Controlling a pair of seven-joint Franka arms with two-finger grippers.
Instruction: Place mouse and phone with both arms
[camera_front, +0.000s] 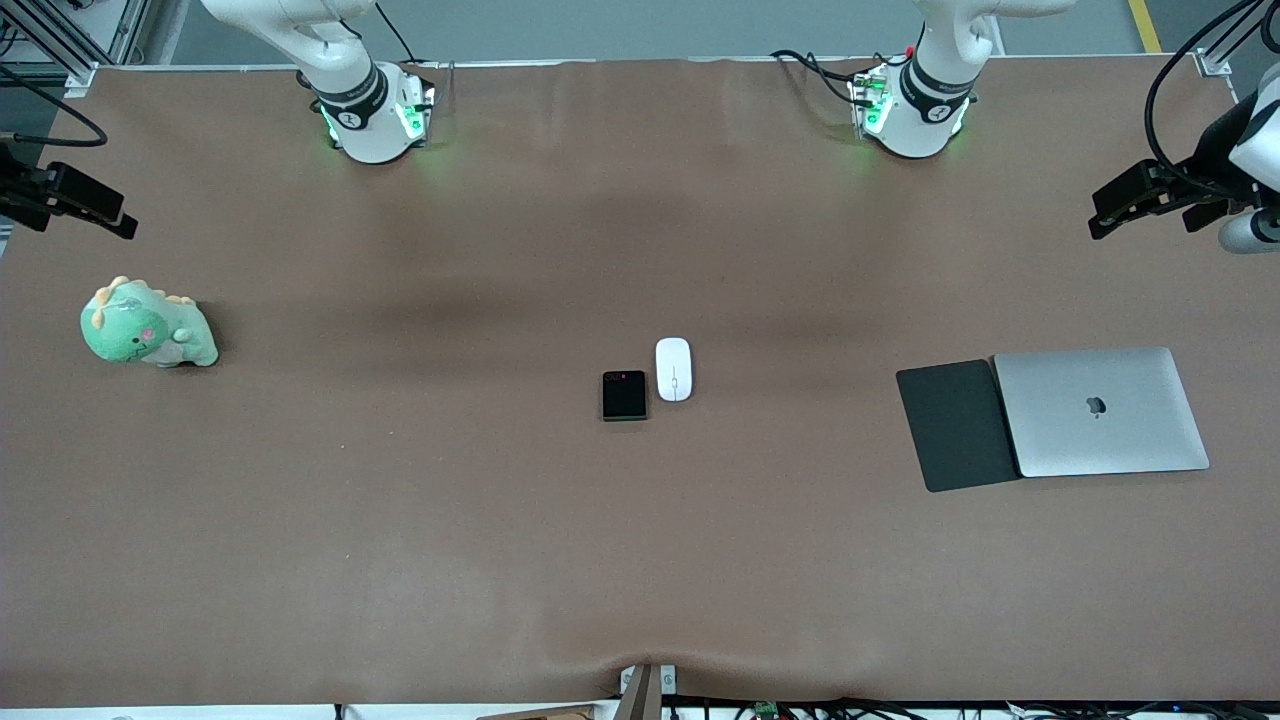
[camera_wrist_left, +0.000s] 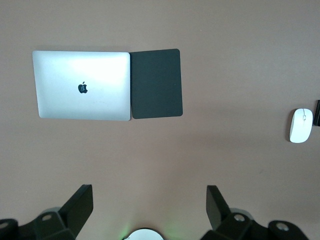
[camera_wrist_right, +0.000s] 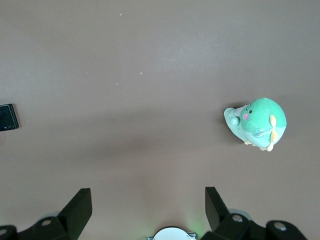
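The white oval mouse (camera_front: 673, 369) (camera_wrist_left: 301, 125) lies mid-table. The small black phone (camera_front: 624, 395) (camera_wrist_right: 8, 117) rests beside it toward the right arm's end and slightly nearer the front camera; the two are close but apart. My left gripper (camera_wrist_left: 149, 192) hangs high over the table at the left arm's end (camera_front: 1105, 212), open with nothing between its fingers. My right gripper (camera_wrist_right: 148, 195) hangs high over the right arm's end (camera_front: 118, 222), also open and holding nothing. Both are well away from the mouse and phone.
A dark-grey mouse pad (camera_front: 955, 424) lies against a closed silver laptop (camera_front: 1100, 410) toward the left arm's end. A green plush dinosaur (camera_front: 146, 326) sits toward the right arm's end. The two arm bases (camera_front: 375, 115) (camera_front: 915, 110) stand along the table's back edge.
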